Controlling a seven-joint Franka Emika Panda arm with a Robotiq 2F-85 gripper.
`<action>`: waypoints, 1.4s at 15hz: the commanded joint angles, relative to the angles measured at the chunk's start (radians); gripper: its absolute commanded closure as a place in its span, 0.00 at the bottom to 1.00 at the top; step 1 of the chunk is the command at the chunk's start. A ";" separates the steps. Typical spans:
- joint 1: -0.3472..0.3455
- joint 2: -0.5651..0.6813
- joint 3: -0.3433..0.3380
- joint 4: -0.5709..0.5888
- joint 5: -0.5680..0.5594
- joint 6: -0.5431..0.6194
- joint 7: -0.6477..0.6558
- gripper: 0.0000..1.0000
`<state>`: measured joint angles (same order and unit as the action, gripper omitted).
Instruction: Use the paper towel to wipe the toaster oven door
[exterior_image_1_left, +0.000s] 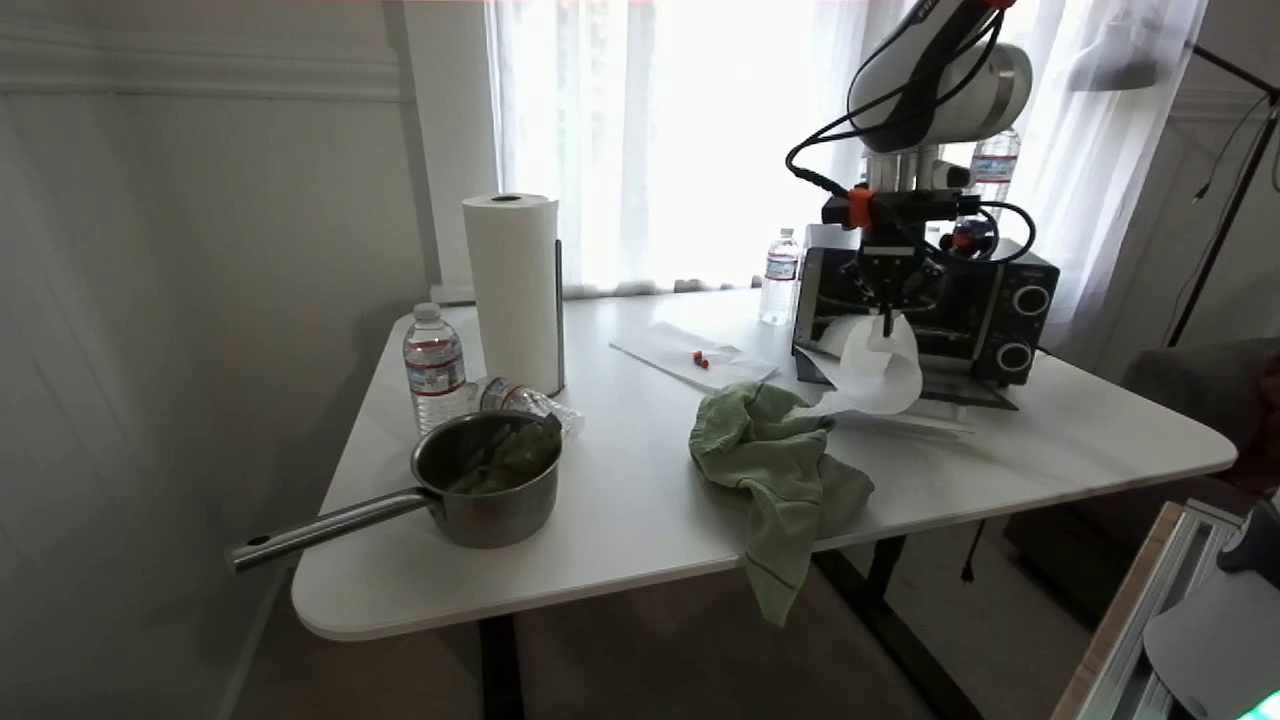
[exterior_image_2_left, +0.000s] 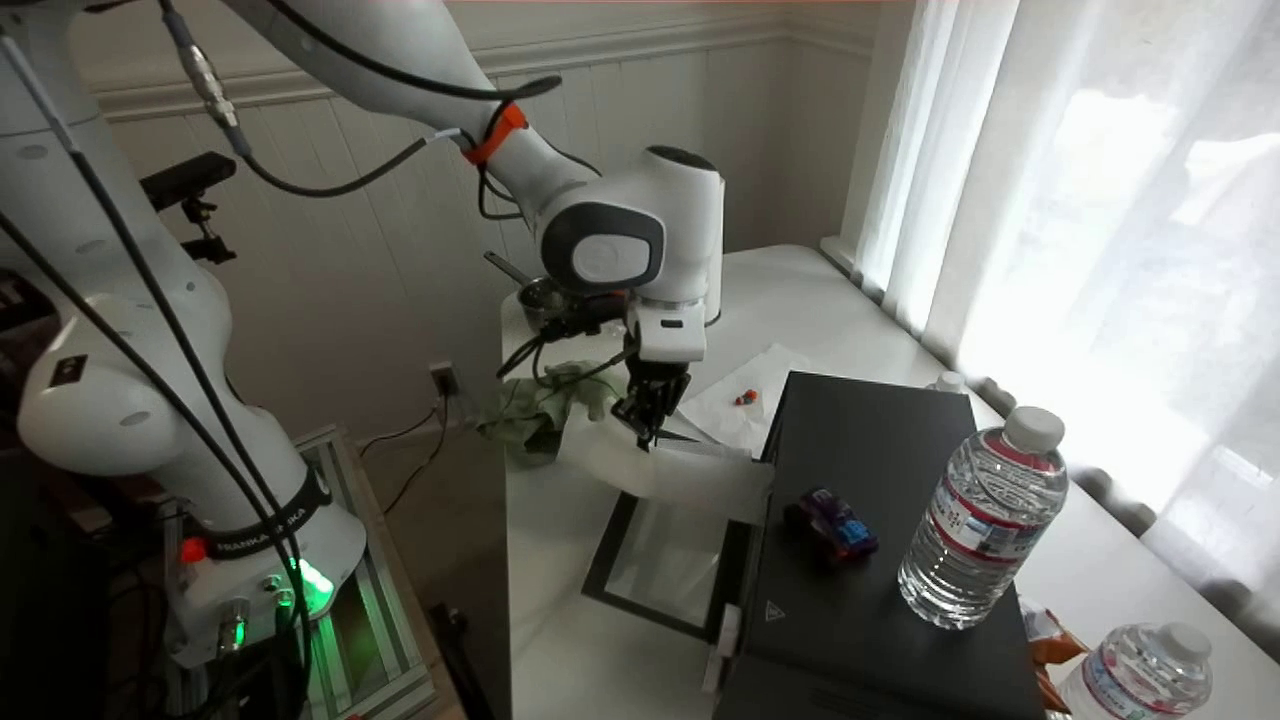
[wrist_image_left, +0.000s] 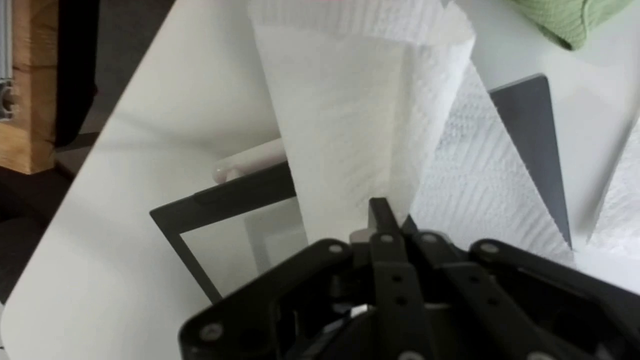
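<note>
In an exterior view, farthest left of the oven (exterior_image_1_left: 970, 310), I have the pot (exterior_image_1_left: 495, 515), its handle (exterior_image_1_left: 340, 525) sticking out past the edge of the table (exterior_image_1_left: 620, 520). A standing bottle (exterior_image_1_left: 435, 375), a lying bottle (exterior_image_1_left: 525, 400) and the paper roll (exterior_image_1_left: 515, 290) come next, well left of the oven. From there a broad run of table reaches toward the oven, carrying a flat paper sheet (exterior_image_1_left: 665, 350); the green cloth (exterior_image_1_left: 775, 460), nearer the oven, drapes over the table edge. In front of the oven my pincer (exterior_image_1_left: 888, 326) is narrow, pinching the paper towel (exterior_image_1_left: 880, 370) above the lowered door (exterior_image_2_left: 660, 560), whose dark corner juts past the towel. Right of the oven, the table runs to a rounded corner.
</note>
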<state>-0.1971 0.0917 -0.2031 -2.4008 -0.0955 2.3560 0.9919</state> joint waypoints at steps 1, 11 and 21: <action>0.009 0.086 -0.013 0.021 0.027 0.107 0.017 1.00; 0.028 0.130 -0.013 0.042 0.028 0.144 -0.029 1.00; 0.053 0.249 -0.020 0.099 0.104 0.208 -0.114 1.00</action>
<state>-0.1610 0.3131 -0.2076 -2.3301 -0.0244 2.5713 0.9011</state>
